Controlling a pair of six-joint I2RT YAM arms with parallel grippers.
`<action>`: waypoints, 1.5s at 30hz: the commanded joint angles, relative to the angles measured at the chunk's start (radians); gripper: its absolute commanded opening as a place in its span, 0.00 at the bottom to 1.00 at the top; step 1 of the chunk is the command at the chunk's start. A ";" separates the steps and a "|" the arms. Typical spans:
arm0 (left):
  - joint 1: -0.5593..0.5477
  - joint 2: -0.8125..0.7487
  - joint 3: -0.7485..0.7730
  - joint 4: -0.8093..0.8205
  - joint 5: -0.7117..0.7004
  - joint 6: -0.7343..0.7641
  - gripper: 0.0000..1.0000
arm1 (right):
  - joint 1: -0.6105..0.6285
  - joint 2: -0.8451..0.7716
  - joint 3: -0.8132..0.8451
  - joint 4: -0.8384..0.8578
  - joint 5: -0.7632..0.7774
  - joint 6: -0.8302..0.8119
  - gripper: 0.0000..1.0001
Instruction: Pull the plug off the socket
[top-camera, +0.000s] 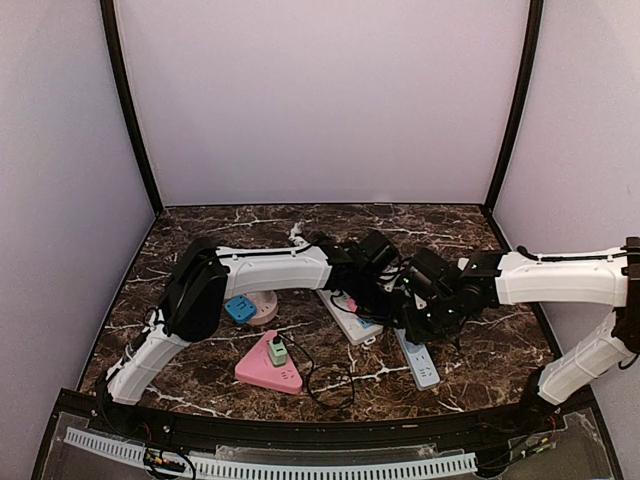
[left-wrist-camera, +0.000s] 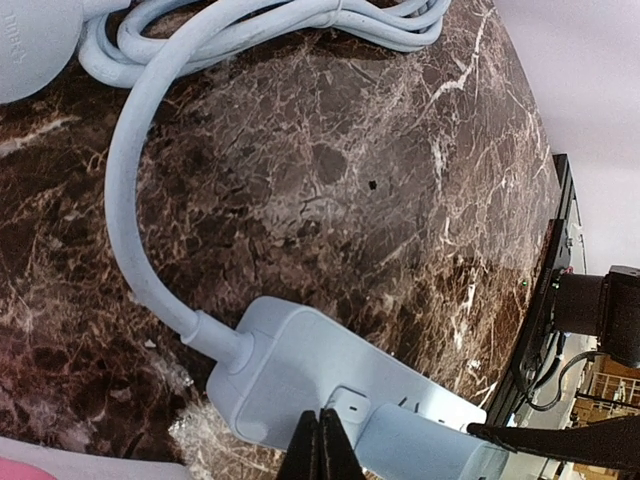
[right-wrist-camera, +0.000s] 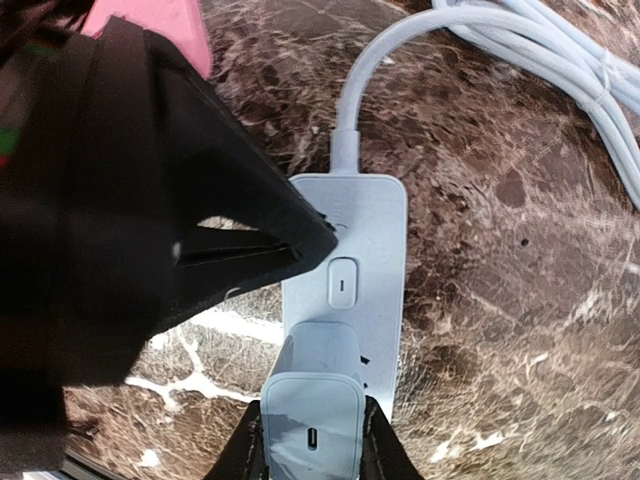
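A pink triangular socket (top-camera: 262, 376) is lying on the marble worktop (left-wrist-camera: 330, 170) to the left of the power strip (right-wrist-camera: 370, 220), and it is carrying a green plug (top-camera: 277, 352). The white plug (right-wrist-camera: 312, 405) is sitting on the power strip next to its switch button. The right fingers (right-wrist-camera: 380, 455) are clamping this white plug from both sides. The left fingers (left-wrist-camera: 305, 455) are pressing flat against each other with nothing between them. Their tips are bearing down on the top of the power strip, just beside its switch button (right-wrist-camera: 343, 283), between the white plug and the cable end. The cable is leaving the power strip's far end and curving round to a coil (right-wrist-camera: 560, 60) lying well beyond the power strip.
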 joint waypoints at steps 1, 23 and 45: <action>-0.012 0.057 -0.009 -0.126 -0.003 -0.011 0.01 | 0.026 0.008 -0.005 0.062 0.030 0.025 0.13; -0.022 0.089 0.012 -0.149 -0.008 -0.010 0.01 | 0.051 -0.090 -0.026 0.124 0.110 0.088 0.00; -0.028 0.155 0.039 -0.260 -0.070 0.064 0.01 | -0.020 -0.122 -0.050 0.131 0.045 0.029 0.00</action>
